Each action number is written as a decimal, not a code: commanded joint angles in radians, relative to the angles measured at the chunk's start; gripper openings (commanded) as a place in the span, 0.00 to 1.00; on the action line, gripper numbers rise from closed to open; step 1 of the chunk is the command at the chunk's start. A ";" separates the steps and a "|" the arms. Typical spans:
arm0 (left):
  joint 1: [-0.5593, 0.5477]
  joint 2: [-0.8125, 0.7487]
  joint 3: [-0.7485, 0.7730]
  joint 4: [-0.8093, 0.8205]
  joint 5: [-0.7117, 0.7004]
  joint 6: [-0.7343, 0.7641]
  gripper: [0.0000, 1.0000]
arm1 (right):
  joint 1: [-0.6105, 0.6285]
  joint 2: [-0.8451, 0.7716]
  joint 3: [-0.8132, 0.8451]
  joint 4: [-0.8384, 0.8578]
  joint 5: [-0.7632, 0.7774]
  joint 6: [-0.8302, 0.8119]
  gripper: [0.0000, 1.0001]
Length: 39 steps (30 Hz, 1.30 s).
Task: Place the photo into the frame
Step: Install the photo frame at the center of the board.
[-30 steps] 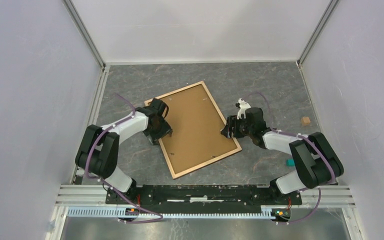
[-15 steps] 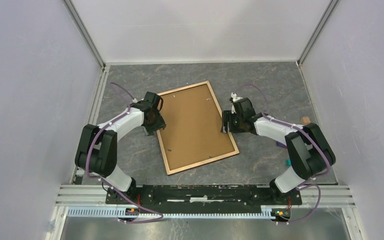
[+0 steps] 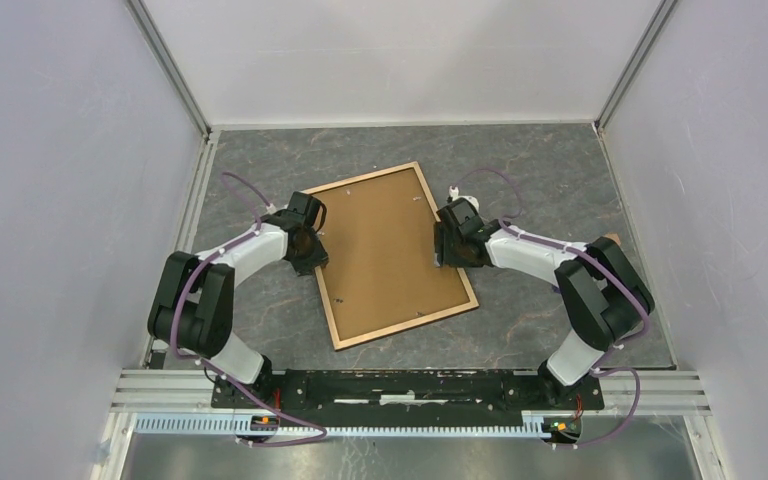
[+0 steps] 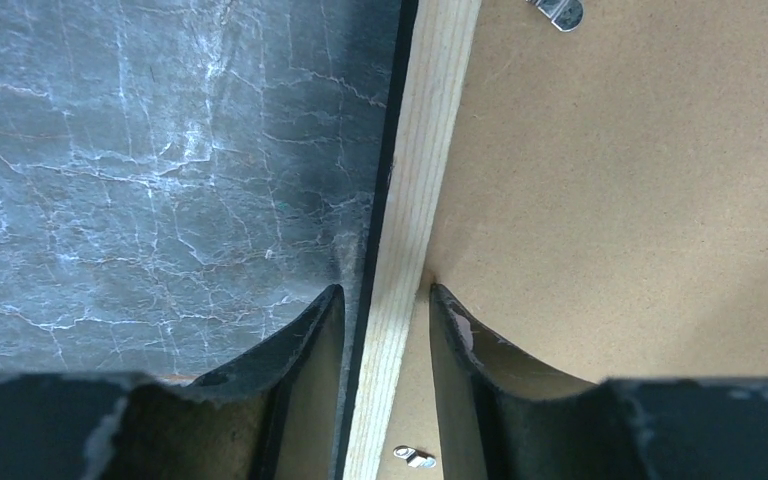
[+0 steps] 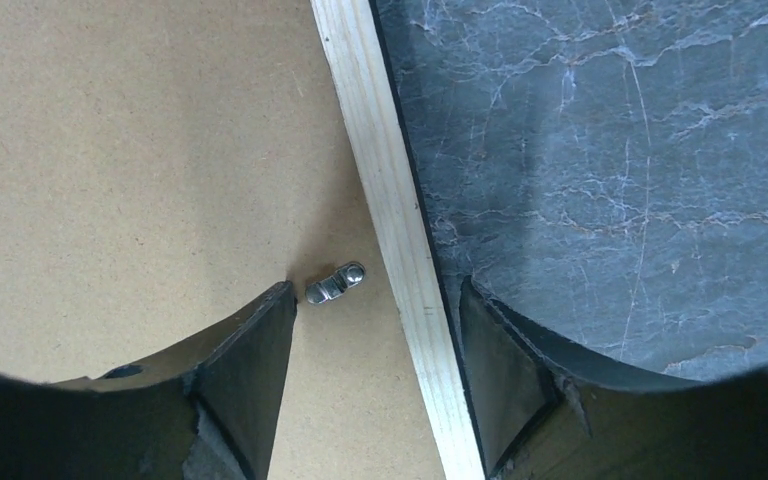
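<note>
straddling: left gripper [image 4: 383, 296] narrowly parted about the frame [image 3: 406, 322] left rail, holding nothing
right gripper [image 5: 375, 290]: wide apart over frame's right rail and clip [image 5: 335, 284], empty
frame: back up, board [image 3: 390, 250] inside
step: likely securing board; next needs clip turned
photo: unseen, perhaps beneath board

Frame [image 4: 407, 215] lies flat on bench [image 3: 520, 170], backing board [image 3: 390, 250] inside it; left end effector [image 4: 385, 292] straddles its left rail; right end effector [image 5: 375, 288] straddles right rail; clip [image 5: 335, 283] between right fingers, on board.
</note>
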 commanded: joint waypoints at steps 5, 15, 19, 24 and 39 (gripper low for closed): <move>0.001 -0.015 -0.031 0.026 -0.048 -0.009 0.43 | 0.017 0.028 0.020 -0.089 0.146 -0.041 0.51; 0.000 -0.012 -0.046 0.038 -0.028 -0.010 0.41 | 0.015 0.059 0.028 0.005 0.118 -0.270 0.32; 0.000 -0.006 -0.043 0.036 -0.022 -0.007 0.40 | 0.014 0.110 0.035 0.055 0.119 -0.418 0.01; 0.001 -0.010 -0.028 0.027 -0.033 0.011 0.40 | 0.014 0.091 -0.019 0.107 0.073 -0.484 0.03; 0.032 0.214 0.180 -0.003 0.053 -0.025 0.34 | 0.018 -0.165 -0.315 0.358 -0.323 -0.185 0.56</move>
